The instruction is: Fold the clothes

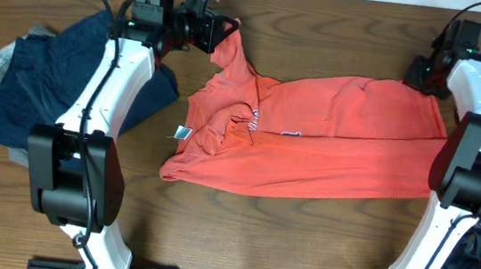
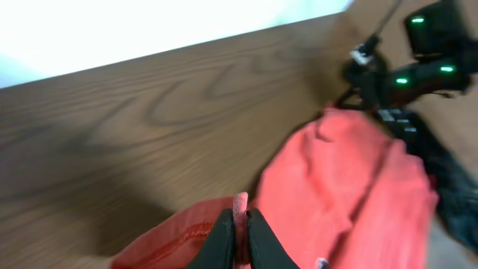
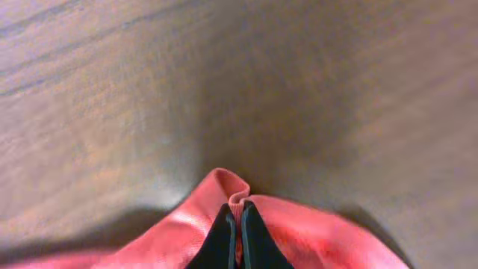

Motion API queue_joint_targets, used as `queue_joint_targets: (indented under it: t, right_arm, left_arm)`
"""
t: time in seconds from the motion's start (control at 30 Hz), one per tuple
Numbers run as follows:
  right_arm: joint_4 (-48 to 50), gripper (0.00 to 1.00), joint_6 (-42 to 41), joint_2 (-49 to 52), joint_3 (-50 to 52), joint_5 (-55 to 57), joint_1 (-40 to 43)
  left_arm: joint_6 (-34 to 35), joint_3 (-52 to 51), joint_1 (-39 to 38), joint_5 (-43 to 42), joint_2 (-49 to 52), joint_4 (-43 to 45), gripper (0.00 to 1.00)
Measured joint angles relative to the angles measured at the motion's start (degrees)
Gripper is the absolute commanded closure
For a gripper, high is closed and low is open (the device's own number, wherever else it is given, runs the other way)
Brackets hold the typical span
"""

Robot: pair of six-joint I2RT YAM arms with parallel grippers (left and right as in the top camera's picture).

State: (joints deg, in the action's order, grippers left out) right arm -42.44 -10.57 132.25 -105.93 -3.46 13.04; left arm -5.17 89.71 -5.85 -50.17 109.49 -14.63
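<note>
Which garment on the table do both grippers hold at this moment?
The red shirt, spread across the middle: the left gripper and right gripper each pinch an edge. The navy garment at the left lies untouched.

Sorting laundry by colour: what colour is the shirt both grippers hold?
Orange-red shirt; overhead view shows it best.

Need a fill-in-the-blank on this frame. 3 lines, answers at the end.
The left gripper is ___ on an edge of the red shirt. The right gripper pinches the ___ garment as the left one. The dark blue clothes pile sits by the ___ arm.
Missing words: shut; same; left.
</note>
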Motion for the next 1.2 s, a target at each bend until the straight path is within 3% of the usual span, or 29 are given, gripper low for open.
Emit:
queue_joint_targets:
  t: [0.23, 0.43, 0.67, 0.97, 1.2]
  right_arm:
    - [-13.9, 0.99, -0.2, -11.0, 0.0, 1.0, 2.9]
    - [-25.8, 0.99, -0.3, -14.8, -0.1, 5.3, 6.4]
    - [-30.7, 0.99, -0.3, -14.5, -0.1, 6.6, 8.8]
    - [-37.4, 0.99, 0.8, -14.5, -0.1, 6.5, 8.8]
    - [-43.8, 0.99, 2.3, -14.5, -0.1, 7.3, 8.9]
  left_arm:
    - [-0.9, 0.0, 2.8, -16.1, -0.7, -9.0, 0.94]
    - [-6.8, 0.0, 2.6, -20.2, -0.7, -24.8, 0.94]
    - [-11.7, 0.0, 1.1, -12.9, -0.8, -33.1, 0.94]
    - [-13.4, 0.0, -4.7, 6.0, -4.3, -40.3, 0.94]
    - [-14.2, 0.0, -7.8, 13.9, -6.6, -52.6, 0.94]
